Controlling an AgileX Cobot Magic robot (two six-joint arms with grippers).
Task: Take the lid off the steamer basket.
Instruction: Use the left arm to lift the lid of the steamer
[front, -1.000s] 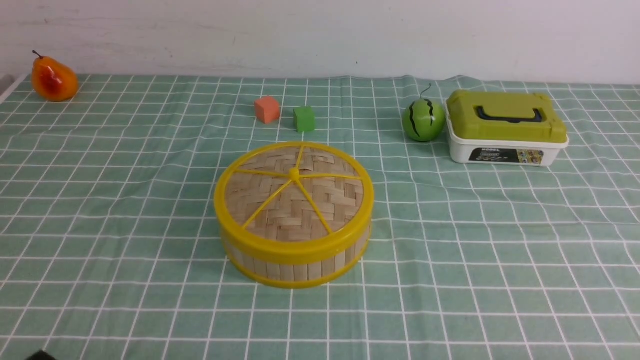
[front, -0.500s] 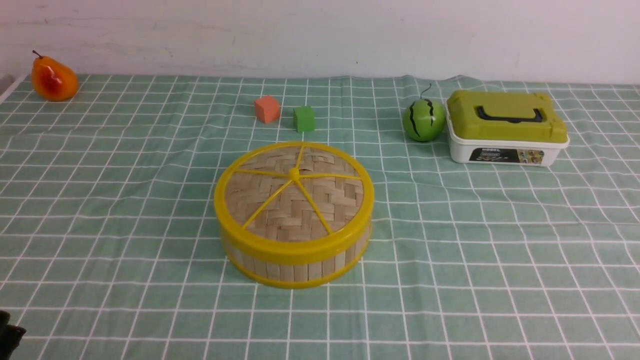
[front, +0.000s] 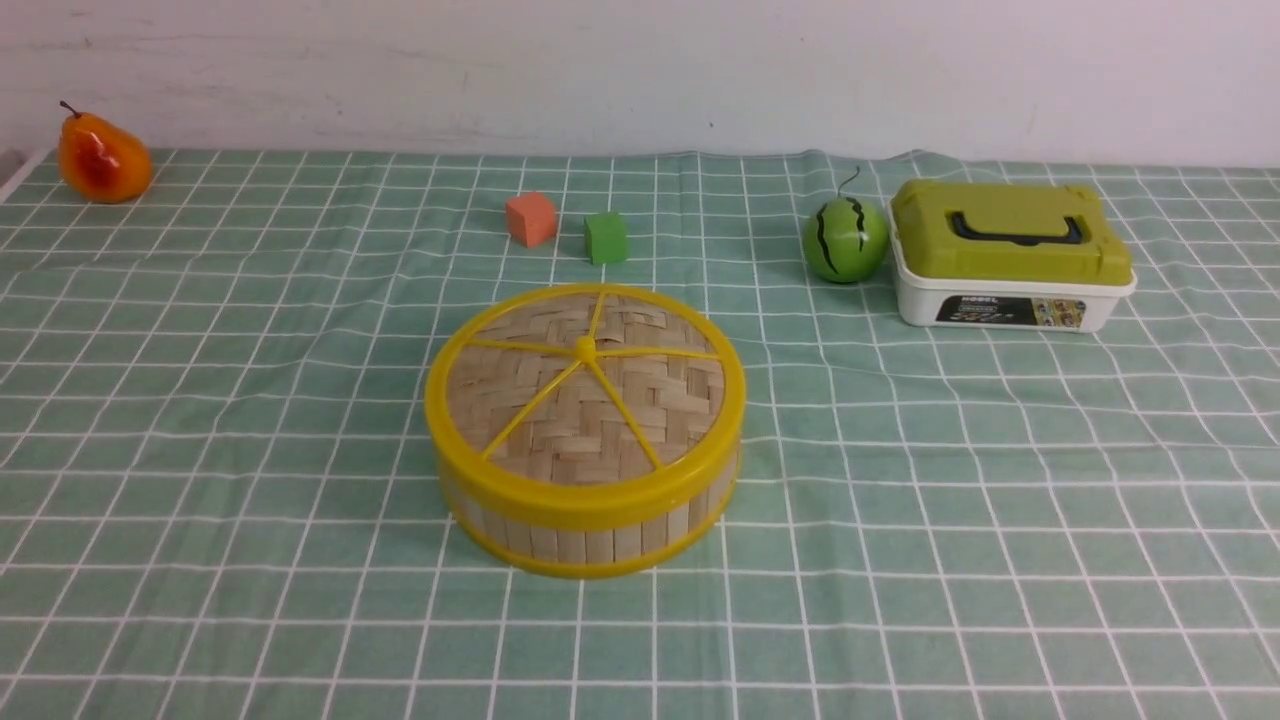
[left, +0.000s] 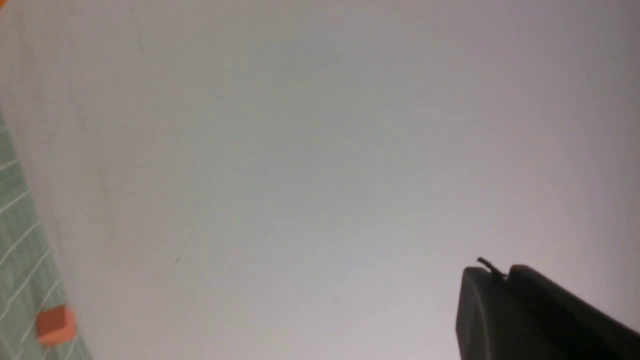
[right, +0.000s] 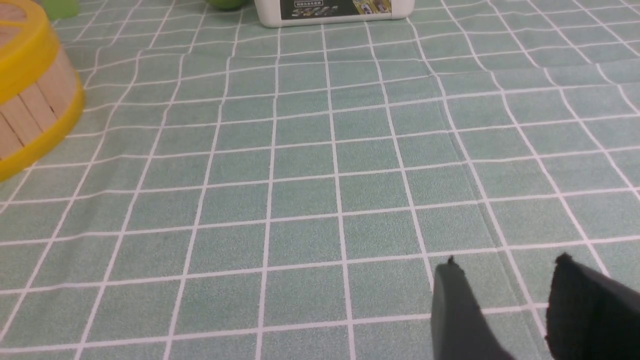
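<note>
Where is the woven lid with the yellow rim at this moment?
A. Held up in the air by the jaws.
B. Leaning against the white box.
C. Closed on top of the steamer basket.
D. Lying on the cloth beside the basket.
C: in the front view the lid lies flat on the steamer basket, with its yellow rim seated all round the top.

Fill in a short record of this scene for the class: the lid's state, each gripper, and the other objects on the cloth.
Lid state: lid seated on the steamer basket, nothing touching it
Left arm: left gripper shut, empty, aimed at the wall
Right arm: right gripper open, empty, low over the checked cloth, apart from the basket
Far row: pear, orange cube, green cube, toy watermelon beside the white box
</note>
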